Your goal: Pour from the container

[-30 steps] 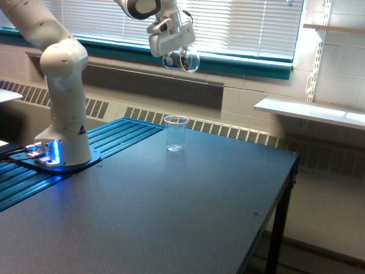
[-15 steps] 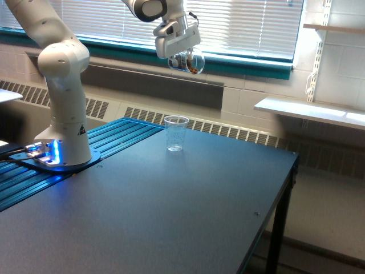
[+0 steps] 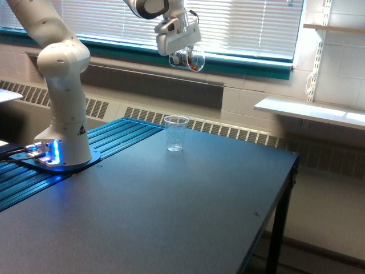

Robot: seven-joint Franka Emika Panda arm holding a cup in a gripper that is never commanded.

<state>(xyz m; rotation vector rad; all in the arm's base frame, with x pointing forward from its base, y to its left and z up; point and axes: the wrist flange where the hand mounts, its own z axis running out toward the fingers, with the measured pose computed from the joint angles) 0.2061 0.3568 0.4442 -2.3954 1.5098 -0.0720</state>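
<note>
Risk of spillage: gripper (image 3: 181, 50) clamped on tilted glass container (image 3: 190, 59), brown granules inside, high above and slightly toward the exterior view's right of plastic cup (image 3: 175, 133); scattering onto table (image 3: 171, 211) likely.

Worktop (image 3: 171, 211) bare except one plastic cup (image 3: 175, 133) near far edge. Open air between cup rim and the container (image 3: 190, 59) held high above it. Arm base (image 3: 64, 114) blocks the exterior view's left; wall shelf (image 3: 311, 110) stands off the exterior view's right.
</note>
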